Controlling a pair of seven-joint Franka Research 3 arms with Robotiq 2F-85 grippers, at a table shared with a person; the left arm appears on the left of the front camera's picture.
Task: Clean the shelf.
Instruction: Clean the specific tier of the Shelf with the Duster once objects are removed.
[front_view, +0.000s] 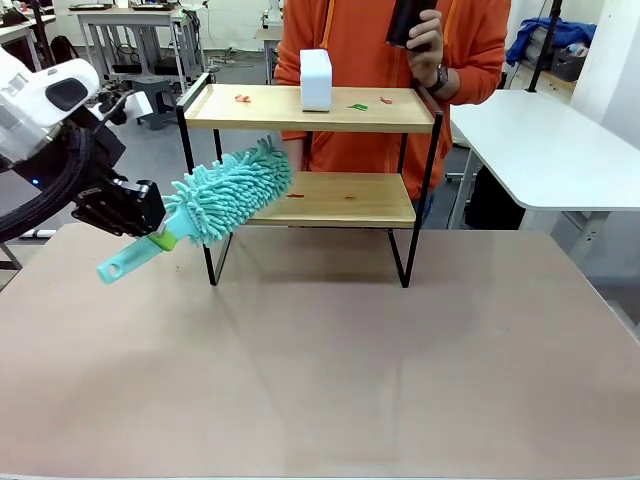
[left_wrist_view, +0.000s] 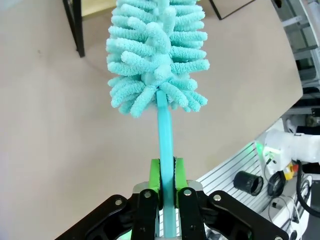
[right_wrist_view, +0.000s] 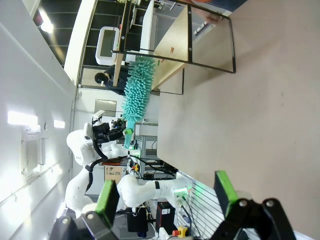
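Tan table (front_view: 320, 380); shelf (front_view: 424, 190) stands on it toward the far edge. Top board (front_view: 270, 110): white box (front_view: 316, 80) upright mid-board, red scraps (front_view: 242, 98) either side, green scrap (front_view: 358, 106) to its right. Lower board (front_view: 360, 205): tiny red bits (front_view: 296, 195).
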